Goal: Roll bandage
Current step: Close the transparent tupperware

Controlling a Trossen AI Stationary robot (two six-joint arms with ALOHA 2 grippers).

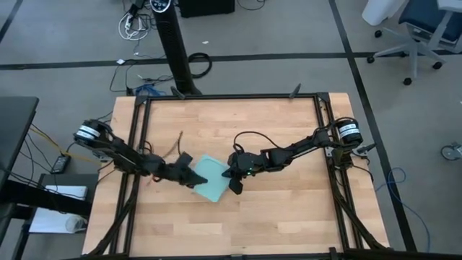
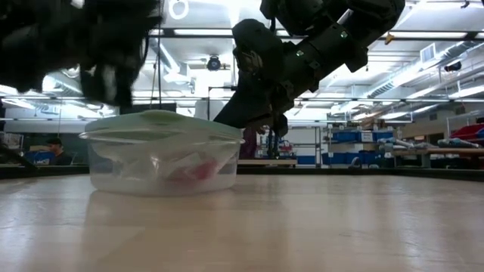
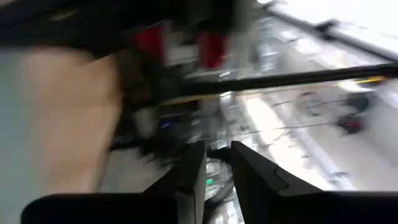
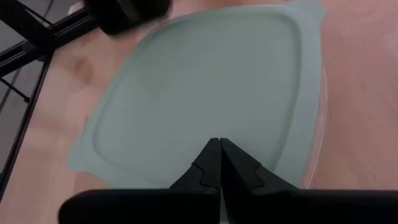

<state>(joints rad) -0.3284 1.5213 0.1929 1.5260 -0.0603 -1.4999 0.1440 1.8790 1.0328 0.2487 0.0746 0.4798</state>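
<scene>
A: Bandage sits inside the lidded container, near the middle of the table; only the low view shows it, a red blur through the clear wall. Its long axis cannot be told.

B: Room around the box?

A: Bare wood on all sides in the high view, widest toward the right edge. The black frame rails run along the table's left and right edges.

B: Grippers?

A: Right gripper hangs just over the pale lid near its rim, fingers pressed together, holding nothing. Left gripper is at the lid's opposite corner; its wrist view shows the fingers narrowly apart, nothing visible between them.
</scene>
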